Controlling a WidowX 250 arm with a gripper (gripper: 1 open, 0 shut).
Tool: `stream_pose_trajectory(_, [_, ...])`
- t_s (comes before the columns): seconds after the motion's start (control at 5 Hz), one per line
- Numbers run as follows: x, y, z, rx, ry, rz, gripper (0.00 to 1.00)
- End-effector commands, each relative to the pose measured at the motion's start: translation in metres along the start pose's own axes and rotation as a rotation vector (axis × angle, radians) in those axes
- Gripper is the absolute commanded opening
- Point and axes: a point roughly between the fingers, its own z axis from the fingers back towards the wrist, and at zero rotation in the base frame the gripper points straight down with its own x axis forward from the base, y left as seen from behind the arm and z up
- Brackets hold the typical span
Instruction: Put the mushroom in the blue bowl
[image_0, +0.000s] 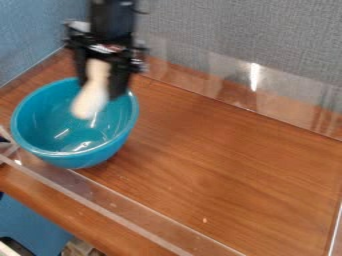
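The teal-blue bowl (70, 128) sits on the wooden table at the left. My gripper (99, 72) hangs straight down over the bowl's far rim, shut on the cream-white mushroom (91, 96). The mushroom dangles below the black fingers, above the bowl's inside. It is slightly blurred.
A clear plastic wall (254, 82) runs along the back of the table and a low clear lip (94, 205) along the front. A small white wire stand (67, 48) is partly hidden behind the arm at the back left. Bare wood (227, 160) spreads to the right.
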Motion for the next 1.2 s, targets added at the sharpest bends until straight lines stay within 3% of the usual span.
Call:
stream_pose_trajectory(0.0, [0.001, -0.005, 0.0, 0.007, -0.028, -0.037, 0.0])
stream_pose_trajectory(0.6, [0.009, -0.024, -0.009, 0.005, -0.041, -0.095, 0.0])
stream_pose_trajectory(1.0, [0.007, -0.03, -0.007, 0.01, -0.066, -0.11, 0.0])
